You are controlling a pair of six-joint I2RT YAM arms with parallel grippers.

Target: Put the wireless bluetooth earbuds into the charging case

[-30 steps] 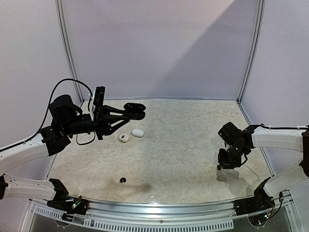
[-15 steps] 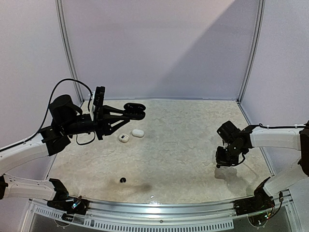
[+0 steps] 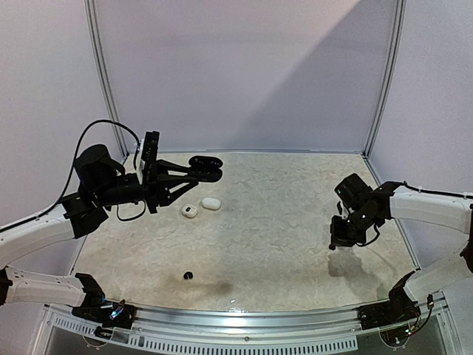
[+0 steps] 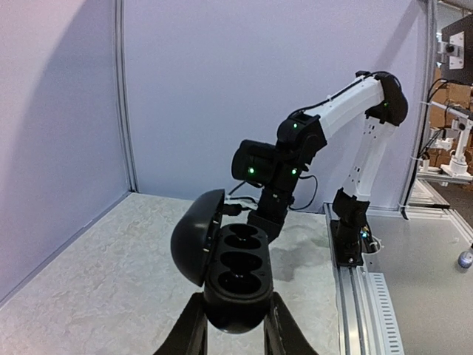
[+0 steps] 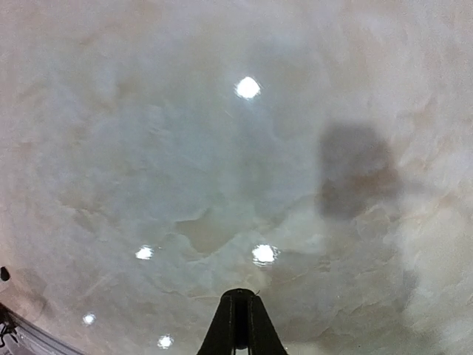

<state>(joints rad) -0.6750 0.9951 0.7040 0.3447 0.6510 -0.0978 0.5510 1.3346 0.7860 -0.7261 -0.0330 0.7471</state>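
Note:
My left gripper (image 3: 194, 171) is raised over the table's back left and shut on a black charging case (image 3: 207, 164). The lid stands open, and in the left wrist view the case (image 4: 238, 277) shows empty sockets between my fingers. My right gripper (image 3: 332, 242) hangs above the table at the right. It is shut, and in the right wrist view a small dark thing, seemingly a black earbud (image 5: 239, 316), fills the slit between the tips of the right gripper (image 5: 238, 296). Another black earbud (image 3: 188, 275) lies near the front left.
A white pebble-shaped case (image 3: 211, 203) and a small white round piece with a dark centre (image 3: 190, 211) lie under the raised left gripper. Metal posts and walls ring the table; a rail (image 3: 244, 314) runs along the near edge.
The right gripper has shut and risen from the table surface, drifting slightly left. The left arm and the black case have stayed still.

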